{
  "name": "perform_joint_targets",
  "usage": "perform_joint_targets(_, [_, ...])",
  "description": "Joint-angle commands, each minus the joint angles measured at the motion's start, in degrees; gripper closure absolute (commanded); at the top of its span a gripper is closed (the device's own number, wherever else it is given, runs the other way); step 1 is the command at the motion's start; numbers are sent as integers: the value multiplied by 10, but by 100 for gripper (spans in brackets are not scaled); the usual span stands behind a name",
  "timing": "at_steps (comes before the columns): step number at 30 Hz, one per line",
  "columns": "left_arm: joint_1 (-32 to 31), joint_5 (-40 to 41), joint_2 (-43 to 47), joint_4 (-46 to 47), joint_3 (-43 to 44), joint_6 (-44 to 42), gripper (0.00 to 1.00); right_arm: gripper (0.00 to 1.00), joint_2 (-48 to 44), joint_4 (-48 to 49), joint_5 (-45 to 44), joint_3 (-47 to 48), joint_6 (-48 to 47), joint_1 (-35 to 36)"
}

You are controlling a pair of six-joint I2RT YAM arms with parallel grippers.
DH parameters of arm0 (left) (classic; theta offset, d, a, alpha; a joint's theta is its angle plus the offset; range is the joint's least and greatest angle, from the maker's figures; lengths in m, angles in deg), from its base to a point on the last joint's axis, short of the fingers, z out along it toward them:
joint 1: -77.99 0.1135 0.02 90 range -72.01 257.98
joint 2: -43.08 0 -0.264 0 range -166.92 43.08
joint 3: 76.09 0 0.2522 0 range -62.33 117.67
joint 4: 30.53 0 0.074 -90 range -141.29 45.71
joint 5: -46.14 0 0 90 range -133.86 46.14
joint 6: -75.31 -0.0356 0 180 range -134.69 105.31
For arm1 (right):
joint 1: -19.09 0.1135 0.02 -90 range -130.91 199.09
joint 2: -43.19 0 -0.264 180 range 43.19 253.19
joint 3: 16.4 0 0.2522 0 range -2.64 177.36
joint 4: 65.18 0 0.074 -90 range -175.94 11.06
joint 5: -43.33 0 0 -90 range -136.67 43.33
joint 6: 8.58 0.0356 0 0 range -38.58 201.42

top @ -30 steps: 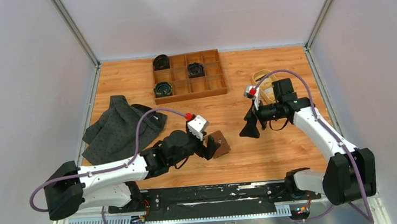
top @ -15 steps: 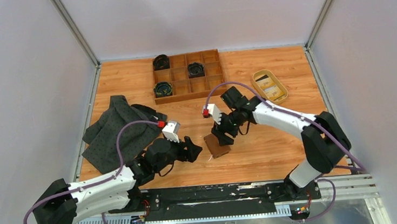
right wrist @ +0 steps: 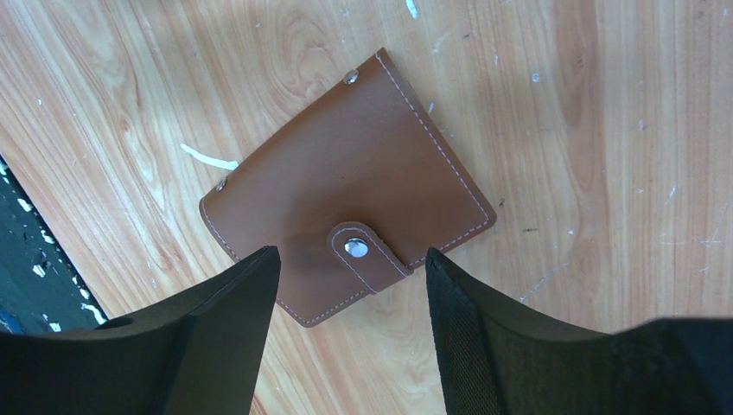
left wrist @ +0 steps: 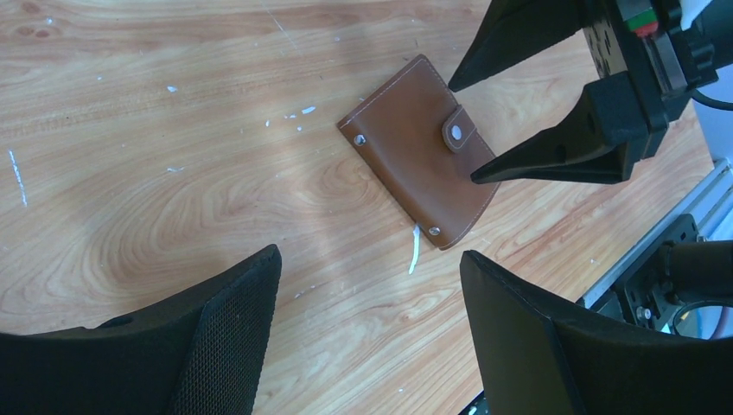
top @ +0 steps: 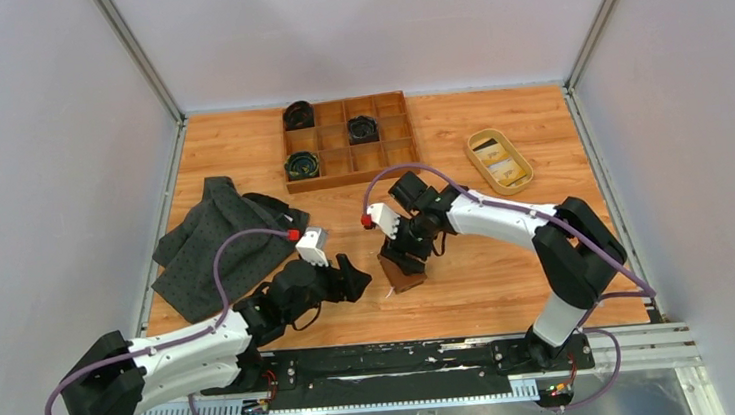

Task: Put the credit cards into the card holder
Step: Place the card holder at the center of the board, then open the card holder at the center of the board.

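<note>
The card holder (top: 402,271) (left wrist: 421,150) (right wrist: 346,194), a brown leather wallet, lies flat and snapped closed on the wooden table. My right gripper (top: 397,255) (right wrist: 352,252) (left wrist: 464,131) hangs open just above it, its fingers on either side of the snap tab, gripping nothing. My left gripper (top: 354,272) (left wrist: 370,252) stands open and empty a little to the left of the card holder, apart from it. The credit cards (top: 497,156), both yellowish, lie in a tan oval dish (top: 521,176) at the back right.
A brown wooden compartment tray (top: 394,155) with black coils sits at the back centre. A crumpled grey cloth (top: 216,243) lies at the left. A white scrap (left wrist: 414,255) lies by the card holder's near corner.
My right arm has swung from the dish side over to the card holder and its jaws have narrowed. My left gripper has backed away leftward from the card holder.
</note>
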Motion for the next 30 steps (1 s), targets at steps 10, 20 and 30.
perform_joint_targets(10, [3,6,-22,8,5,18,21,44,43,-6,-59,14,2,41])
perform_joint_targets(20, [3,-26,-55,44,5,42,21,81,48,-7,-89,9,-10,41])
perform_joint_targets(30, [3,-51,-101,80,12,59,21,100,-1,-23,-9,7,-43,30])
